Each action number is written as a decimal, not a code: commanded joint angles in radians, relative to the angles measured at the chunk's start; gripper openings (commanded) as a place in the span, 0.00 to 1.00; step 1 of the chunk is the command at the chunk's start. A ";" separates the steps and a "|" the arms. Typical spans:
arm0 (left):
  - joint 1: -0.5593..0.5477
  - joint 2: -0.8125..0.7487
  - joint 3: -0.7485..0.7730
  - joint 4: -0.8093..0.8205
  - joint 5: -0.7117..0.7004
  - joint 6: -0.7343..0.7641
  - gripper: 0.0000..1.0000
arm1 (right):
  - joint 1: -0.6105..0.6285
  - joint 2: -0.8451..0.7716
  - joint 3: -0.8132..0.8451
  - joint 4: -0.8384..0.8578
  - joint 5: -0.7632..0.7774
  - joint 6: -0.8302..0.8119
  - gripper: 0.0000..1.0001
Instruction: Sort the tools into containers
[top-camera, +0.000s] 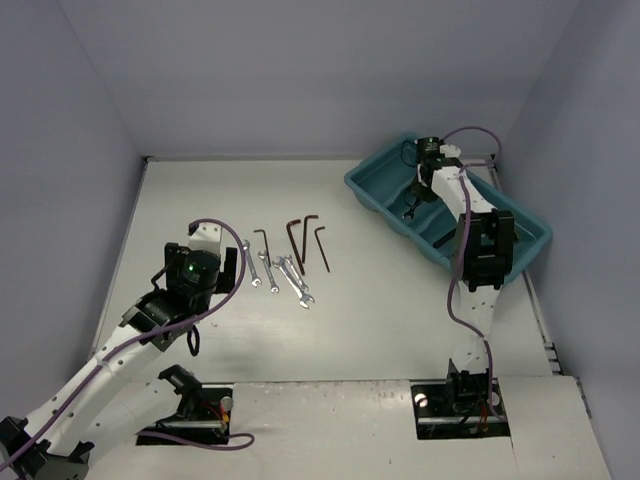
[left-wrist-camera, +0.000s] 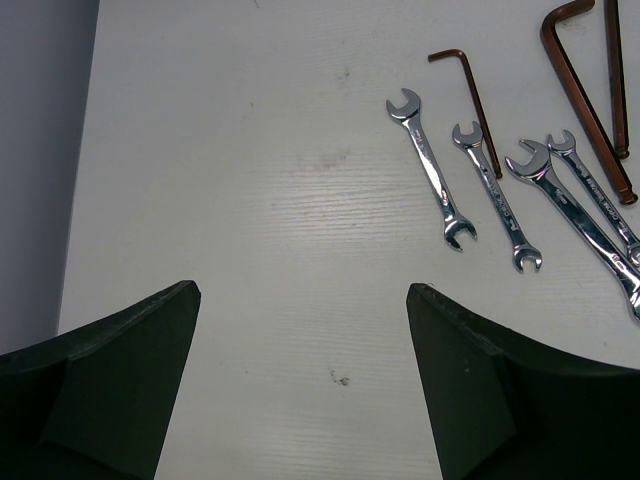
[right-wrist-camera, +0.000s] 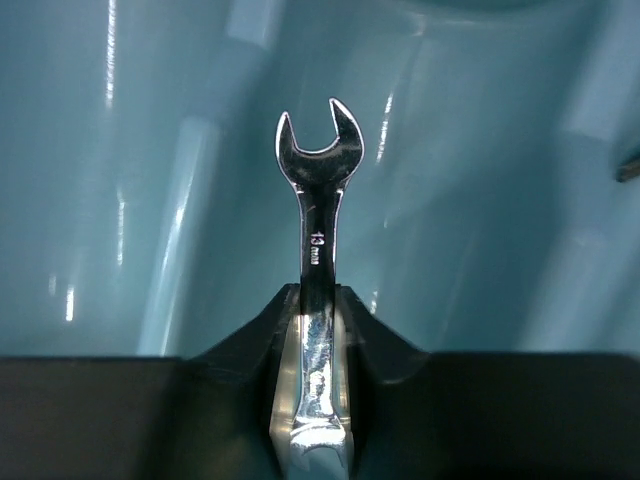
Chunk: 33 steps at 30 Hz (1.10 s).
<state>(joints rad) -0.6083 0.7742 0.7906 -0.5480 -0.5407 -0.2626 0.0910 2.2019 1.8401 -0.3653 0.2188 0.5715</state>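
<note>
The right hand (right-wrist-camera: 318, 300) is closed tight on the shank of a silver wrench (right-wrist-camera: 318, 220), whose open jaw end sticks out past the fingertips. Hand and wrench are inside the teal tray (top-camera: 530, 232), over one of its long compartments near the tray's far end. Whether the wrench touches the floor there cannot be told. The tray's walls stand close on both sides of the hand, and the right arm crosses above the tray's middle. The tray lies aslant at the far right of the table (top-camera: 400, 320). Well to the left of the tray lie the loose wrenches (left-wrist-camera: 496, 197), four silver ones side by side, some touching. Just beyond them lie the dark L-shaped hex keys (left-wrist-camera: 585, 100). Farther left of the tray than all of these, the left hand (left-wrist-camera: 300, 288) hangs over bare table with its fingers spread wide, holding nothing.
</note>
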 joint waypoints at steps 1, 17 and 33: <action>0.006 -0.008 0.019 0.040 -0.021 0.011 0.81 | -0.005 -0.046 0.093 0.022 -0.003 -0.012 0.29; 0.009 -0.003 0.020 0.040 -0.045 0.014 0.81 | 0.430 -0.447 -0.251 0.022 -0.120 -0.428 0.41; 0.012 -0.042 0.016 0.024 -0.072 -0.018 0.81 | 0.793 -0.225 -0.253 0.024 -0.286 -0.477 0.36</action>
<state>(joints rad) -0.6006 0.7570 0.7902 -0.5488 -0.5699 -0.2652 0.8494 1.9382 1.5093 -0.3533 0.0009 0.1363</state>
